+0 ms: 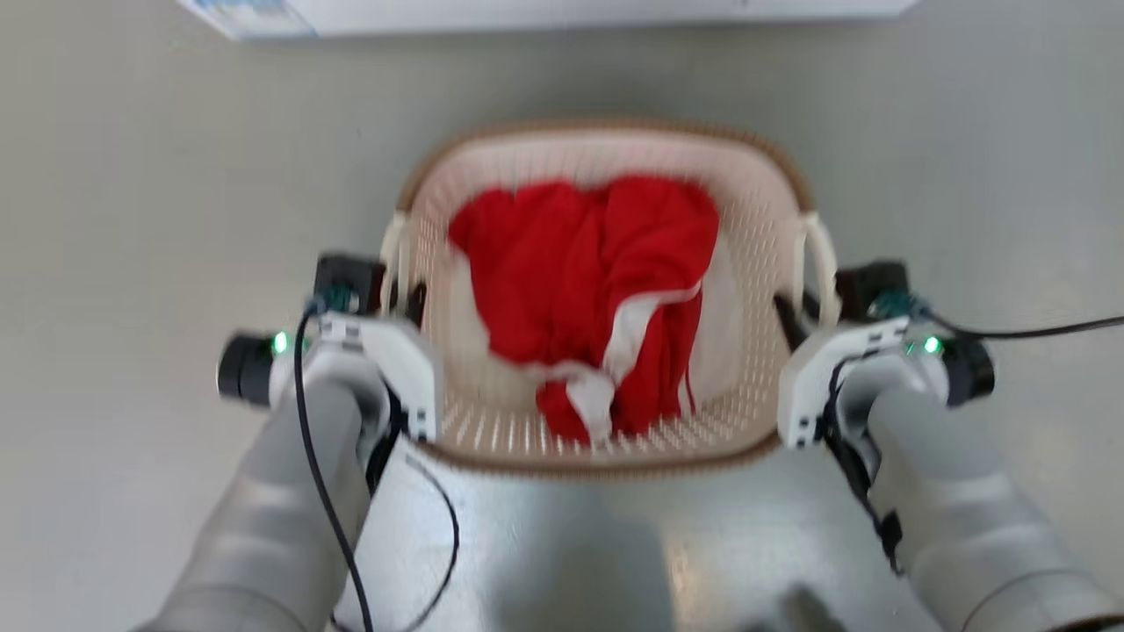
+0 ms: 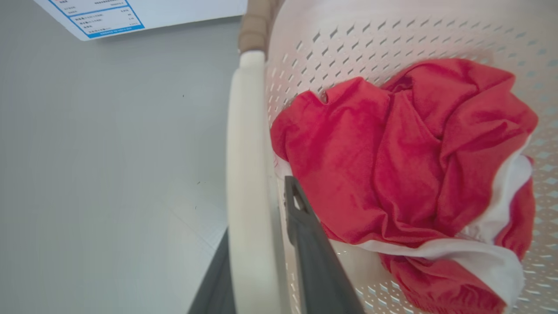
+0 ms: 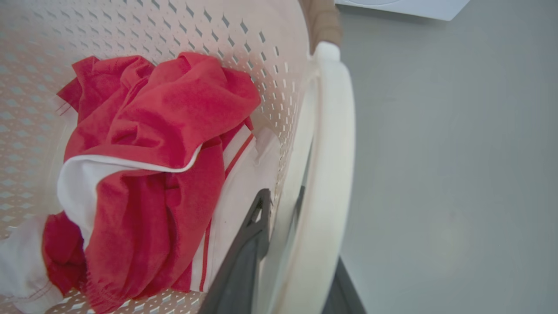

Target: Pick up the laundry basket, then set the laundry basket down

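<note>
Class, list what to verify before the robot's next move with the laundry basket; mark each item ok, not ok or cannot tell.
1. Left tool closed around the white left loop handle of the cream-white perforated plastic laundry basket: ok.
2. Right tool closed around the white right loop handle: ok.
3. Crumpled red-and-white garment lies inside the basket: ok.
4. Basket stands apart from the white appliance ahead: ok.
5. Grip strength enough: cannot tell.
6. Basket off the grey floor: cannot tell.

Beyond the laundry basket (image 1: 606, 154), a white appliance (image 1: 544, 13) is cut off at the picture's edge, the print on its label (image 2: 102, 19) too small to read.
</note>
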Robot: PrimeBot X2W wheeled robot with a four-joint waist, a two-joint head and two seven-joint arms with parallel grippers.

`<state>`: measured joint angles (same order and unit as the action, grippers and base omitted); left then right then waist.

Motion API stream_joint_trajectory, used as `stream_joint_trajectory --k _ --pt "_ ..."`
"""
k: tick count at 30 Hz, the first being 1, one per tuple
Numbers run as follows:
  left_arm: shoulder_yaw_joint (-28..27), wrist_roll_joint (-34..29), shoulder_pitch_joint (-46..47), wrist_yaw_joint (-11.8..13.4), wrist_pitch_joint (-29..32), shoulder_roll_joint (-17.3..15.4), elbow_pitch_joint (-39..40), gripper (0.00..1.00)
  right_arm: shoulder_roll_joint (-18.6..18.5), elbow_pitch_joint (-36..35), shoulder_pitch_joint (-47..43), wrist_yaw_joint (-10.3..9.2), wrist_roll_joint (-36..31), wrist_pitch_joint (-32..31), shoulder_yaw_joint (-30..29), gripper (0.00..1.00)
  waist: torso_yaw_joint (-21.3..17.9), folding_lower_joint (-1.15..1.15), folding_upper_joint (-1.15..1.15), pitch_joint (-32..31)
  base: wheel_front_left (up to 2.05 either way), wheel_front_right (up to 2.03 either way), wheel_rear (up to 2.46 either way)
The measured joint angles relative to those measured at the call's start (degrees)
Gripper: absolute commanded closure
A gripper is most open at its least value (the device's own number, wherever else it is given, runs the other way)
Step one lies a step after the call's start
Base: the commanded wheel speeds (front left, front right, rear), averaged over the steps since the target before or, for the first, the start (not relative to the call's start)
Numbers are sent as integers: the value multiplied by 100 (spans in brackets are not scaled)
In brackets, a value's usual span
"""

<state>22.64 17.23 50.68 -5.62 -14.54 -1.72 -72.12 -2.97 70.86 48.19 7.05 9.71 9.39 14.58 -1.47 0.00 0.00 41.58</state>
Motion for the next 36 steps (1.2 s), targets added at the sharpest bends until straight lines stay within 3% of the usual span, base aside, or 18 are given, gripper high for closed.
stream_joint_trajectory --k 10,22,29,36 --pt "60 411 -1474 -1 246 5 -187 100 -2 -345 -1257 0 1163 -957 1239 100 -128 0 0 -1657 0 0 0" --pt "762 1272 -2939 -34 671 -80 203 100 -76 -587 -2412 -49 2078 -1514 2106 100 -332 0 0 -3440 0 0 0" --pt "1228 1740 -3352 113 906 -157 461 100 -101 -561 -2705 -49 2283 -1594 2320 100 -355 0 0 -4076 0 0 0" --pt "1504 1981 -3420 220 958 -181 515 100 -136 -539 -2699 -55 2399 -1593 2441 100 -256 0 0 -4230 0 0 0"
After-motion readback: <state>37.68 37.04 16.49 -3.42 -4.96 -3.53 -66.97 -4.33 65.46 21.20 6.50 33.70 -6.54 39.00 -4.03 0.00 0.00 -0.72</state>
